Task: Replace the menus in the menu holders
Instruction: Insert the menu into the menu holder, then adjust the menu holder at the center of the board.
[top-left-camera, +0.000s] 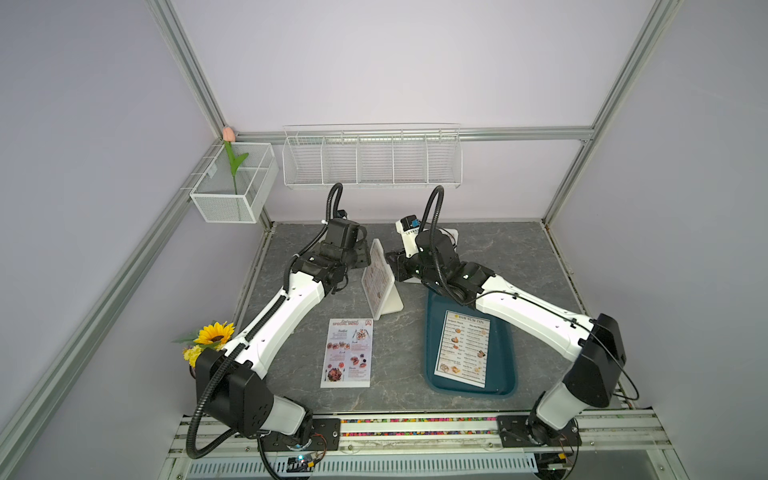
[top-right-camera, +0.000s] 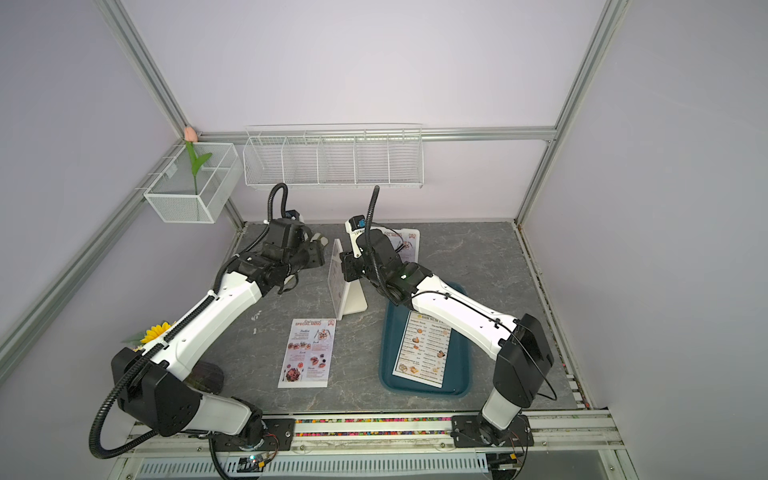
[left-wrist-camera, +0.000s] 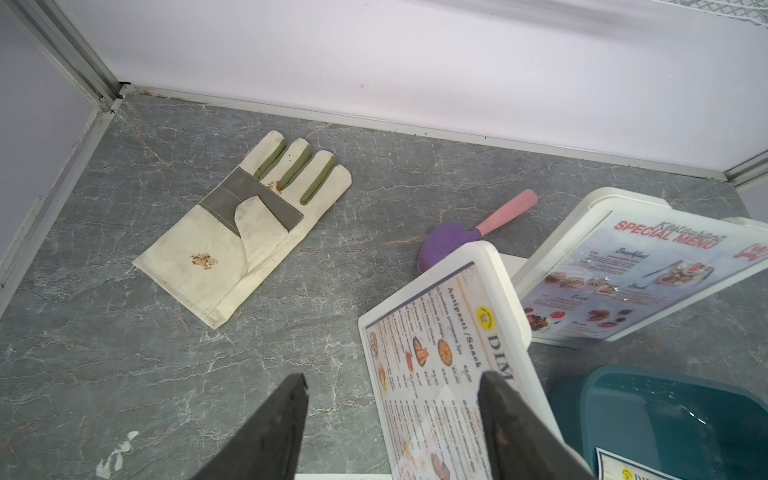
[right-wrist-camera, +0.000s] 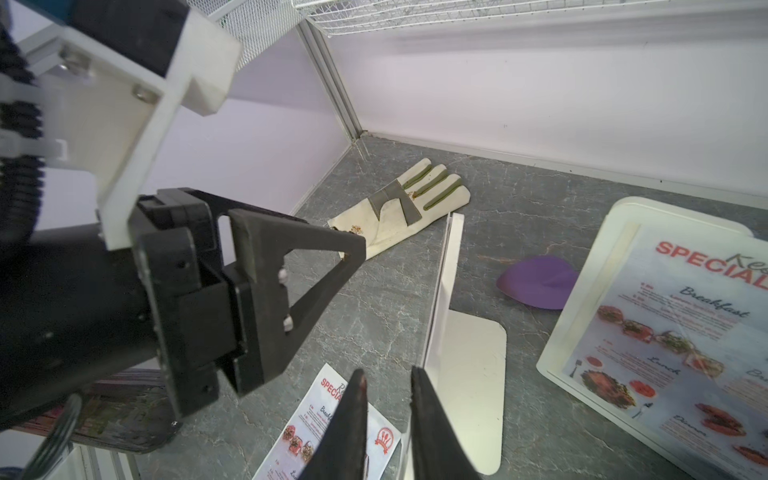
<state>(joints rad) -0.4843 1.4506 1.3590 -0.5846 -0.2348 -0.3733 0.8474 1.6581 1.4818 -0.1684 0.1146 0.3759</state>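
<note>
Your left pincer (left-wrist-camera: 392, 378) is spread wide. One finger crosses the face of the near holder (left-wrist-camera: 503, 282), and I can't tell whether it touches. Your right pincer (right-wrist-camera: 386, 374) stands narrowly parted just beside that holder's upright edge, with part of that edge visible between its fingers.

The near holder stands mid-worktop, toward the back edge. It looks like light, stiff, smooth plastic, so expect it to slide or tip on its flat foot. Brace the frame with one arm.

The inserted sheet (left-wrist-camera: 432, 365) is likely thin, limp paper. Take it by an exposed edge and draw it straight, or it will crease. It is white, with black text and small food photos.

The far holder (left-wrist-camera: 615, 195), closer to the back edge, shows a pinkish SPECIAL MENU (left-wrist-camera: 648, 266). A loose SPECIAL sheet (top-left-camera: 349, 353) lies flat toward the front edge. A DIM SUM INN sheet (top-left-camera: 463, 353) lies in the tray (top-left-camera: 509, 365).
</note>
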